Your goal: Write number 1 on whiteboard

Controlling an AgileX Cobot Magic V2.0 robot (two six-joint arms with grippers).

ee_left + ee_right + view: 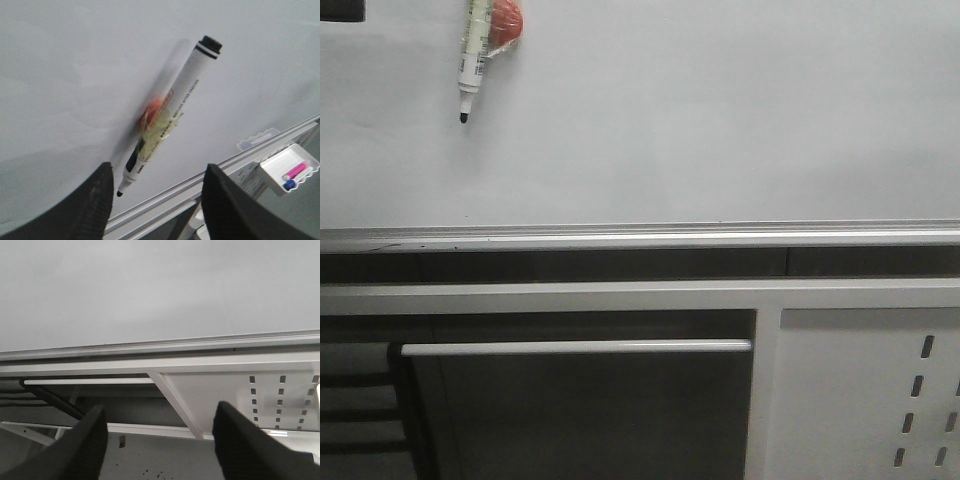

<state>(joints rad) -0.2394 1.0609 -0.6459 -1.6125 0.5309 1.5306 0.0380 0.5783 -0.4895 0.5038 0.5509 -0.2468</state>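
The whiteboard point(700, 120) fills the upper front view, with a silver edge rail point(640, 238) below it. A white marker pen point(472, 60) hangs on the board at the upper left, black tip down, beside a red piece point(506, 25). No black stroke shows on the board. In the left wrist view my left gripper point(157, 172) is open and empty, its fingers on either side of the pen's point(172, 107) lower end and apart from it. My right gripper point(160, 412) is open and empty, below the board point(150, 290). Only the tip of my left gripper shows in the front view.
A white metal panel with slanted slots point(865, 400) stands lower right, and a white bar point(575, 347) crosses a dark opening beside it. A small white tray point(290, 170) holds pink and blue pens. The dark tip of my left gripper sits at the top left corner.
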